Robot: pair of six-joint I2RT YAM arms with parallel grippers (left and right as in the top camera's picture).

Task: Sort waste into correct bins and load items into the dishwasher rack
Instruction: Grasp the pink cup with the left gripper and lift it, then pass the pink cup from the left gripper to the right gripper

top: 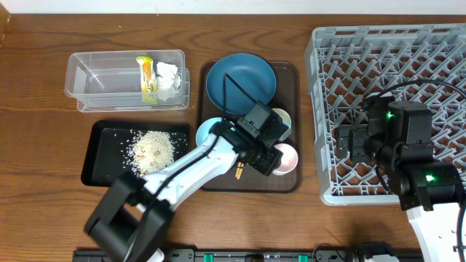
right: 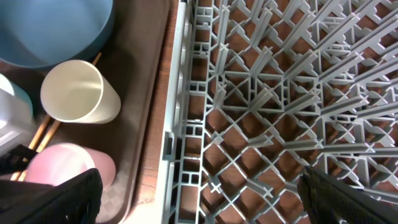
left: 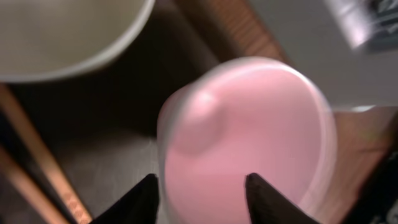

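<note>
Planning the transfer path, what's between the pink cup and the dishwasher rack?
Only the brown tray's rim and a strip of table, shown in the right wrist view.

Brown serving tray (top: 285,182): rectangular, rounded corners, raised rim, lying flat mid-table. Dark wood-grain table (top: 44,87) under everything. Pale strip (top: 218,6) beyond the table's far edge. In the left wrist view the tray floor is dark and blurred.

Pink cup (left: 249,137) blurred; chopsticks (left: 47,168) cropped.

Spread tool (left: 202,186) hovers over blurred pink cup (left: 249,118).
</note>
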